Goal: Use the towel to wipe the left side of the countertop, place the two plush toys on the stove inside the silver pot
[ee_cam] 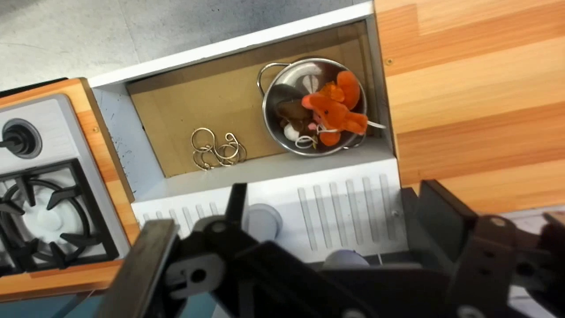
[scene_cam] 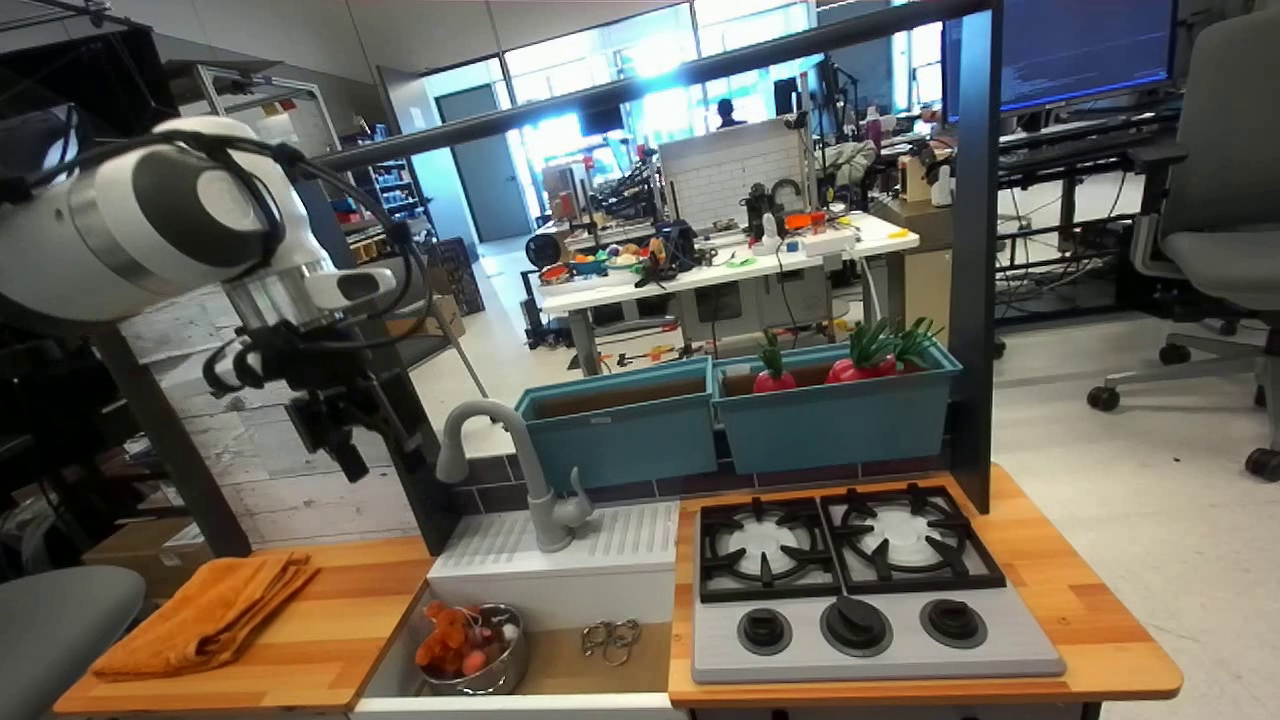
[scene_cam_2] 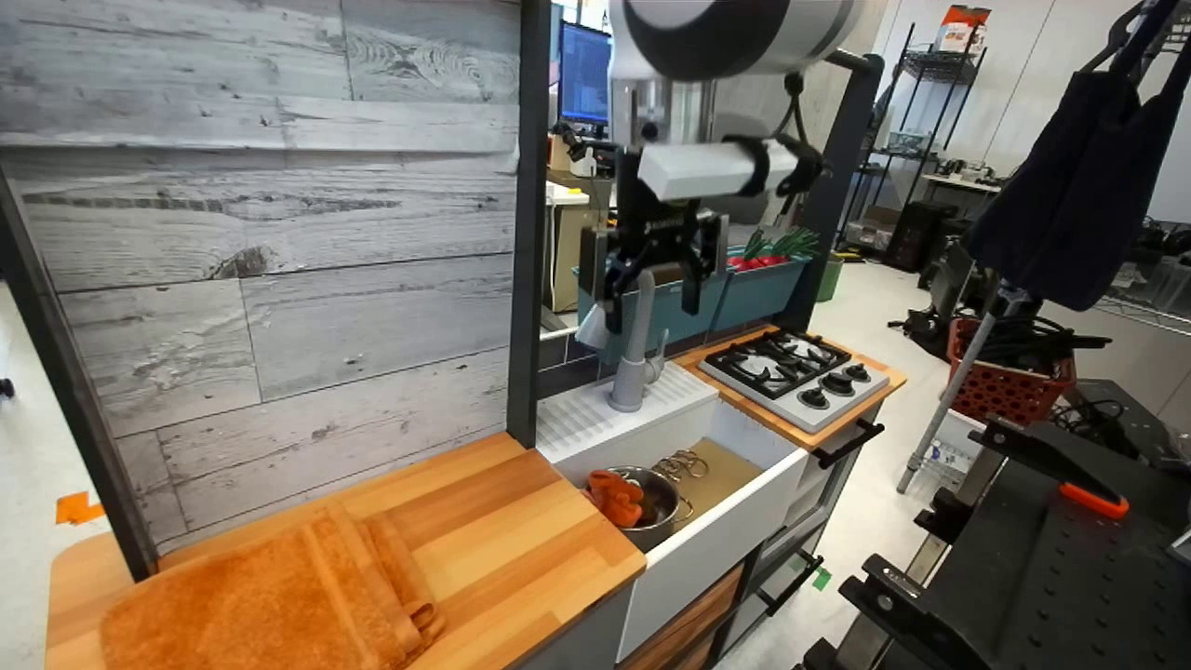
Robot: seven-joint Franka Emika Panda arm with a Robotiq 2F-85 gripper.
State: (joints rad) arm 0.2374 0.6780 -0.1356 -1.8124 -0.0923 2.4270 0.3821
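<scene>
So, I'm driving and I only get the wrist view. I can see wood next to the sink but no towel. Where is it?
Observer: Both exterior views show the orange towel lying folded on that same wooden countertop, at the end away from the sink.
Operator: Oh! And is there anything cool behind the stove?
Observer: Yes, behind the stove there's a teal planter with red radish-like things in it, green tops poking up.
</scene>
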